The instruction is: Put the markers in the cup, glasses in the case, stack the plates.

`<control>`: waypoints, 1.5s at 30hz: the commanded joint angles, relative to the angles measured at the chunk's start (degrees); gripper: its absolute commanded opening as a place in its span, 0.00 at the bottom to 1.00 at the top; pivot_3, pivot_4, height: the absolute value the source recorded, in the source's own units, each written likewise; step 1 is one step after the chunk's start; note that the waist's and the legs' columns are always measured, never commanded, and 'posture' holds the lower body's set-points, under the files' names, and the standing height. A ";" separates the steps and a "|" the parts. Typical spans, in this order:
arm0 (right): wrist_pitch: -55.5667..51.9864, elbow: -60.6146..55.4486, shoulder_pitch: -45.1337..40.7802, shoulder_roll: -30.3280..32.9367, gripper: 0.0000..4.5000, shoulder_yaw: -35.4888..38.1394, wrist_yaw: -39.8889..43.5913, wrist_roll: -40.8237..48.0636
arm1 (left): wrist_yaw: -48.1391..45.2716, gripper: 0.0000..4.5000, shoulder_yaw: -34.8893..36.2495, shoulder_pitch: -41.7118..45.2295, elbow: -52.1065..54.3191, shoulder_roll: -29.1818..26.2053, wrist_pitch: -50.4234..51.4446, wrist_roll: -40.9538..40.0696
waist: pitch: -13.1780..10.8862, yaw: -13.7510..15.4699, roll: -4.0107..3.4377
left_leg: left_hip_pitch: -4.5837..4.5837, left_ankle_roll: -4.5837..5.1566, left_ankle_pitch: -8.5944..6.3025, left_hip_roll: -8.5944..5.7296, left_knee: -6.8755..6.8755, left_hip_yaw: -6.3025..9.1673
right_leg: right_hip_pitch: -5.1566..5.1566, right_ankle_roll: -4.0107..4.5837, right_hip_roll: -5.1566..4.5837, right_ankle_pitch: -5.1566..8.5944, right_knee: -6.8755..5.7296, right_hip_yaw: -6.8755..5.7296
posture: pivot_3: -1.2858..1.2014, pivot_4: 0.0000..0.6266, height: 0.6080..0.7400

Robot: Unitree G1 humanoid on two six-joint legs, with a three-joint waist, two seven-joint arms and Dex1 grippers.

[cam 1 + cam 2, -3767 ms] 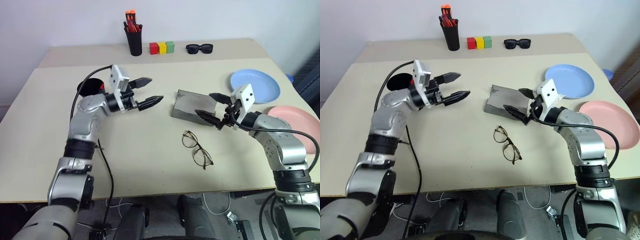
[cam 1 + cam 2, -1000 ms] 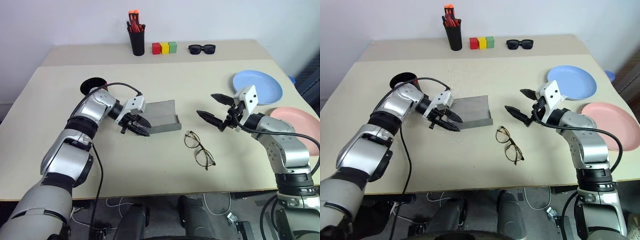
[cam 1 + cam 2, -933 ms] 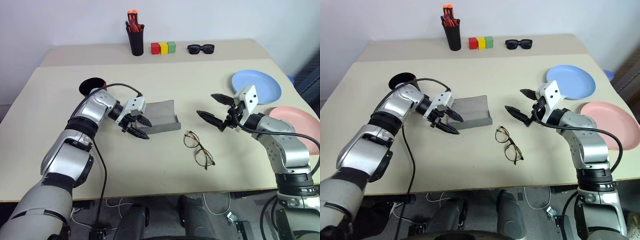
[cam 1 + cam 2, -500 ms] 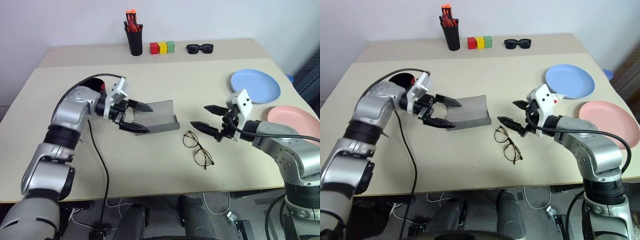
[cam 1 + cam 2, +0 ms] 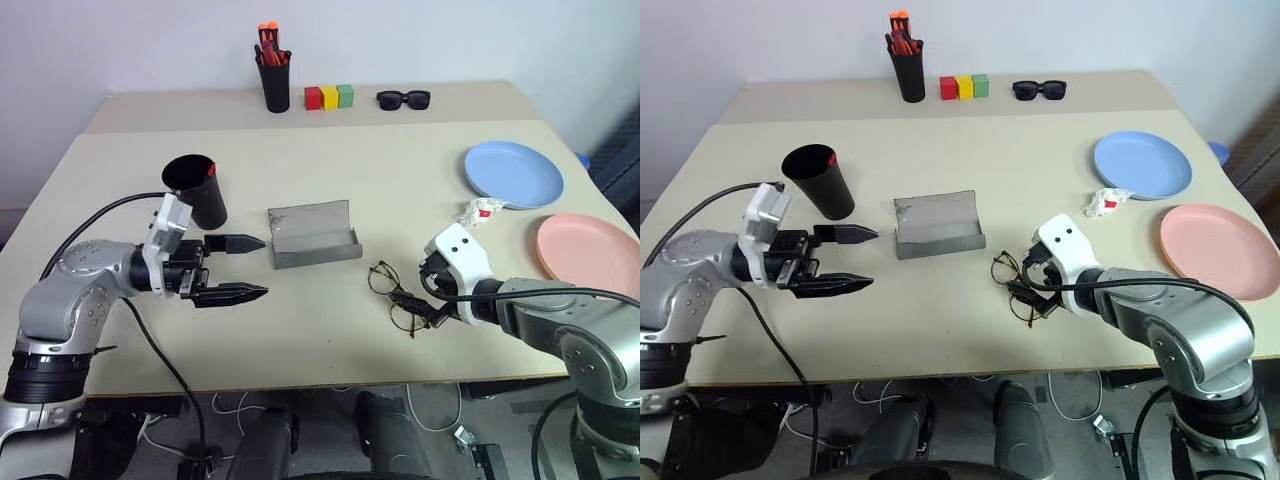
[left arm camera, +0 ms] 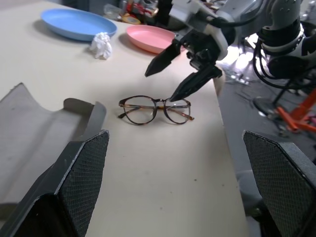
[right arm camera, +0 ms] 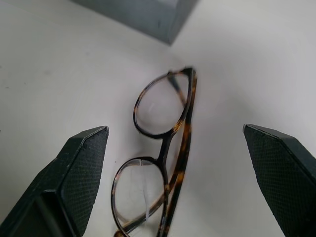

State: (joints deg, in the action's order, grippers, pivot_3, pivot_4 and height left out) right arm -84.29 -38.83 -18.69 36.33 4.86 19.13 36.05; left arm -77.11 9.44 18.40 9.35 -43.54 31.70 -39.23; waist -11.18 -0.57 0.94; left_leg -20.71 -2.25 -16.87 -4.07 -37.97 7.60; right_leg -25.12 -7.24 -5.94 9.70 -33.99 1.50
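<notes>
Both pincers agape: right pincer (image 5: 415, 305) over glasses (image 5: 393, 296), left pincer (image 5: 238, 268) level.

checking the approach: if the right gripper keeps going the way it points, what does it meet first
Most likely the glasses: they lie on the table between the open fingers of the right gripper, straight ahead in its wrist view.

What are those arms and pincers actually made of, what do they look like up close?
Silver-grey rounded metal segments with black joints and a loose black cable along each. Each wrist carries a small white box. The left gripper and right gripper have two black tapered fingers with finely textured pads.
</notes>
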 commanded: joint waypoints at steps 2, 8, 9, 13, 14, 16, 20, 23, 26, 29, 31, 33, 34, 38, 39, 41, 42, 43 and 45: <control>-1.11 2.97 -1.02 -0.78 0.87 1.68 -1.16 -1.44 | 2.01 1.00 3.25 -1.77 3.86 -0.06 -2.14 -1.48 | 0.00 0.06 0.00 | -0.01 0.00 0.00 -0.02 -0.01 0.00 | 0.01 0.00 -0.01 0.00 0.02 0.00 | 0.52 0.24 1.00; -1.10 4.10 -1.44 -0.51 0.24 0.58 -0.52 -2.08 | 4.95 1.00 2.76 -2.93 6.94 0.73 -1.72 -2.56 | 0.00 -0.08 -0.01 | 0.02 0.00 0.00 0.00 0.01 -0.01 | 0.02 0.00 0.01 0.00 0.02 0.00 | 0.52 0.24 1.00; -0.97 3.97 -1.38 -0.05 0.24 0.14 -0.16 -2.09 | 5.11 1.00 2.37 -2.98 7.05 0.76 -2.03 -2.22 | 0.00 -0.07 -0.01 | 0.03 0.01 0.00 0.00 0.00 -0.01 | 0.04 -0.01 0.00 0.00 0.03 0.00 | 0.52 0.24 1.00; -0.15 3.87 -0.91 1.83 0.20 -1.58 1.44 -2.08 | 5.91 1.00 1.33 -2.46 7.07 0.90 -2.68 -1.66 | 0.00 -0.08 -0.01 | 0.05 0.01 -0.01 0.00 0.01 -0.01 | 0.06 -0.01 0.01 0.01 0.03 0.00 | 0.52 0.24 1.00; -0.06 4.00 -0.90 1.96 0.13 -1.63 1.69 -2.02 | 6.02 1.00 1.18 -2.34 6.98 0.87 -2.84 -1.60 | 0.00 -0.10 -0.01 | 0.05 0.01 -0.01 0.00 0.01 -0.01 | 0.07 -0.01 0.01 0.01 0.04 0.00 | 0.52 0.24 1.00; 0.38 4.08 -0.90 2.62 0.01 -2.10 1.97 -2.43 | 6.22 1.00 1.02 -2.24 6.83 0.78 -3.12 -1.61 | 0.00 -0.10 -0.01 | 0.06 0.01 -0.01 0.00 0.01 -0.01 | 0.07 -0.01 0.01 0.01 0.04 0.00 | 0.52 0.24 1.00; 2.11 5.58 -2.13 4.37 0.01 -2.12 2.46 -3.62 | 6.59 1.00 1.24 -2.52 6.65 0.58 -3.46 -1.56 | 0.00 -0.07 -0.01 | 0.07 0.01 -0.01 0.00 0.01 -0.01 | 0.09 -0.01 0.01 0.01 0.06 -0.01 | 0.52 0.24 1.00; 6.73 8.16 -5.68 7.78 0.01 -2.95 3.70 -5.90 | 7.57 1.00 2.28 -3.16 6.08 0.82 -3.20 -2.05 | -0.01 -0.11 -0.02 | 0.07 0.01 -0.01 0.00 0.01 -0.02 | 0.09 -0.01 0.01 0.01 0.07 -0.01 | 0.52 0.24 1.00; 11.10 11.96 -11.37 9.73 0.01 -3.97 4.70 -8.29 | 8.28 1.00 3.36 -3.95 5.97 0.75 -2.72 -2.93 | -0.02 -0.34 -0.04 | 0.07 0.02 -0.01 0.01 0.01 -0.04 | 0.08 -0.02 0.01 0.02 0.09 -0.01 | 0.52 0.24 1.00; 20.14 17.74 -18.17 7.64 0.01 -6.23 5.13 -12.03 | 8.42 1.00 3.98 -5.13 5.98 0.82 -3.30 -3.08 | -0.03 -0.57 -0.05 | 0.09 0.04 -0.02 0.03 0.09 -0.06 | 0.06 -0.01 0.02 0.02 0.12 -0.02 | 0.52 0.24 1.00; 27.28 21.02 -21.78 3.44 0.01 -9.06 6.02 -13.95 | 8.57 1.00 4.17 -5.87 5.73 1.03 -4.01 -2.86 | -0.03 -0.66 -0.05 | 0.09 0.04 -0.02 0.04 0.11 -0.07 | 0.05 -0.01 0.03 0.01 0.16 -0.02 | 0.52 0.24 1.00; 31.26 22.82 -24.07 -0.78 0.01 -11.20 7.38 -14.49 | 8.68 1.00 4.11 -6.20 5.62 1.12 -4.59 -2.46 | -0.03 -0.62 -0.05 | 0.12 0.04 -0.03 0.07 0.16 -0.08 | 0.06 -0.01 0.06 0.01 0.20 -0.02 | 0.52 0.24 1.00; 33.57 23.90 -25.33 -3.36 0.01 -12.68 8.00 -14.95 | 8.91 1.00 4.17 -6.33 5.73 1.14 -4.54 -2.59 | -0.03 -0.60 -0.05 | 0.11 0.03 -0.02 0.08 0.20 -0.07 | 0.05 0.00 0.06 0.01 0.22 -0.02 | 0.52 0.24 1.00; 40.86 28.61 -27.45 -10.87 0.01 -15.51 10.05 -16.65 | 9.35 1.00 4.56 -7.66 6.65 0.97 -5.14 -2.54 | -0.03 -0.38 -0.06 | -0.01 0.03 -0.02 0.06 0.22 -0.04 | -0.05 0.03 0.05 -0.04 0.30 -0.01 | 0.52 0.24 1.00; 42.59 29.99 -27.54 -12.23 0.01 -16.31 10.67 -17.23 | 9.67 1.00 4.79 -8.08 6.99 1.08 -5.23 -2.64 | -0.03 -0.18 -0.06 | -0.08 0.02 -0.01 0.05 0.21 -0.01 | -0.09 0.03 0.05 -0.04 0.30 -0.01 | 0.52 0.24 1.00; 47.30 32.43 -27.28 -13.89 0.01 -18.97 12.67 -19.12 | 10.21 1.00 5.26 -9.23 7.82 1.23 -5.43 -2.86 | -0.03 -0.14 -0.06 | -0.17 0.00 -0.01 0.03 0.20 0.02 | -0.15 0.04 0.04 -0.05 0.34 -0.02 | 0.52 0.24 1.00; 50.63 33.36 -26.78 -13.43 0.01 -21.76 14.58 -21.46 | 10.42 1.00 5.41 -9.97 8.28 1.32 -5.72 -2.88 | -0.03 -0.18 -0.06 | -0.18 0.00 -0.01 0.02 0.20 0.01 | -0.15 0.05 0.04 -0.06 0.36 -0.02 | 0.52 0.24 1.00; 52.73 34.09 -26.24 -13.26 0.01 -23.33 16.01 -22.79 | 10.56 1.00 5.52 -10.54 8.61 1.34 -5.94 -2.94 | -0.03 -0.29 -0.06 | -0.20 0.00 -0.01 0.02 0.20 0.01 | -0.19 0.05 0.04 -0.06 0.36 -0.02 | 0.52 0.24 1.00; 57.19 35.99 -25.12 -13.39 0.01 -25.31 18.33 -24.97 | 10.80 1.00 5.78 -11.66 9.20 1.34 -6.37 -3.06 | -0.03 -0.49 -0.06 | -0.20 0.00 -0.01 0.03 0.24 0.00 | -0.22 0.05 0.05 -0.06 0.35 -0.02 | 0.52 0.24 1.00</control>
State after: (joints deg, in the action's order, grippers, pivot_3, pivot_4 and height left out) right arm -31.06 -2.85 -43.82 22.80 -19.59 35.73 12.88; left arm -66.47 12.98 6.90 16.64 -42.19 26.57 -41.36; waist -11.21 -1.06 0.88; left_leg -20.90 -2.26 -16.88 -4.03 -37.70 7.59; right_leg -25.36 -7.19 -5.89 9.63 -33.65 1.48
